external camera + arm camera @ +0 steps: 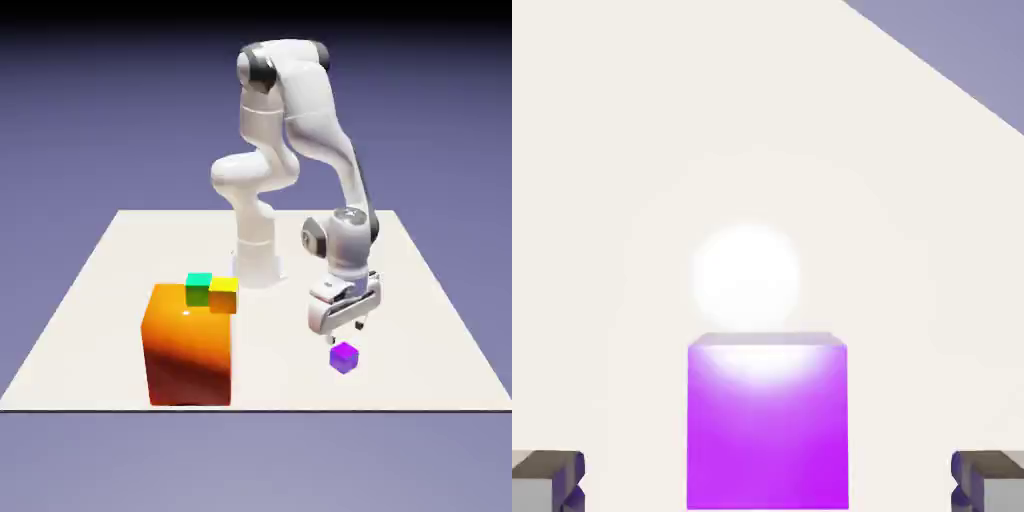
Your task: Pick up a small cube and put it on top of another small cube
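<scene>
The tiny glossy purple cube (344, 357) rests on the white table, toward the exterior view's right and near the front edge. My gripper (346, 334) hangs just above it, open, fingers pointing down and nothing between them. In the hand view the purple cube (767, 425) fills the lower middle, centred between my two grey fingertips (548, 480), which stand wide apart at the bottom corners, clear of its sides. A small green cube (199, 289) and a small yellow cube (223, 295) sit side by side on top of the big orange block (188, 345).
The big orange block stands on the table at the exterior view's left of the gripper, with a gap between them. The table's front edge (300, 408) runs close below the purple cube. An edge of the table shows at the hand view's upper right.
</scene>
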Robot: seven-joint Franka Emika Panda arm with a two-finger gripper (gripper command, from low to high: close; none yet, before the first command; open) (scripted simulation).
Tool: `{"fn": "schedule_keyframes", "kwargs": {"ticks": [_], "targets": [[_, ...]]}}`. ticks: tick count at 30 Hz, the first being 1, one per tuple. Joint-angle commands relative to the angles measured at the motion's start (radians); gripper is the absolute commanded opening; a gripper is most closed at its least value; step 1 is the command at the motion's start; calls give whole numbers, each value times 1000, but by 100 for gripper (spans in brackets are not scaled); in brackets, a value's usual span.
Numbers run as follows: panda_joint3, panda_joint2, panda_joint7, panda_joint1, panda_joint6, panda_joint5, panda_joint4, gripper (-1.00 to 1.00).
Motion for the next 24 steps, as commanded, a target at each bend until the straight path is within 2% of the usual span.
{"fn": "schedule_keyframes", "kwargs": {"ticks": [1,5,6,15,24], "targets": [[-1,36,1,1,27,-1,9,0],[-5,152,3,4,114,-5,38,0],[-5,152,3,4,114,-5,38,-100],[21,-113,26,-17,-72,-63,-15,-100],[-91,-401,84,-261,-464,-150,110,-100]]}}
